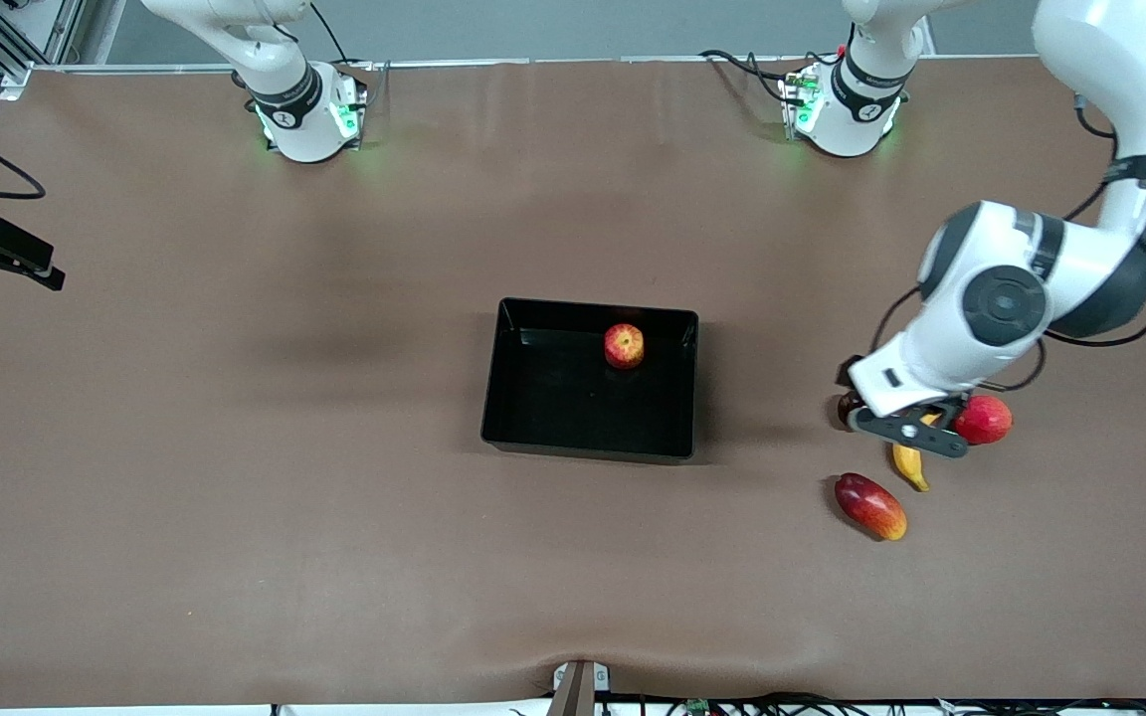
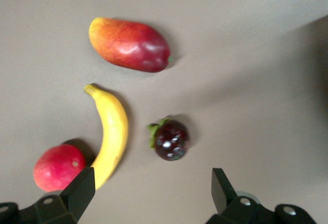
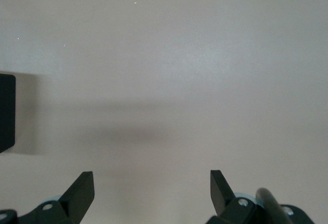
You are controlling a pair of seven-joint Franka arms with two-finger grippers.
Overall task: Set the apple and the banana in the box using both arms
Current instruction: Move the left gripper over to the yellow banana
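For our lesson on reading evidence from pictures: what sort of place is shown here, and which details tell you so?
Probably a robotics lab test bench, not a kitchen. Two bolted-down white arms, the left arm over loose fruit, stand at a plain brown-covered table; a black box holds an apple, and cables trail along the edges.

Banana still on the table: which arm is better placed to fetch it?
Left. The left gripper hangs open over the banana; the right gripper, also open, is over bare table well away from the box.

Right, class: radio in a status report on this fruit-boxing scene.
Left gripper open over banana; right gripper open, waiting. Apple in box. Dark fruit, pinkish fruit crowd banana.
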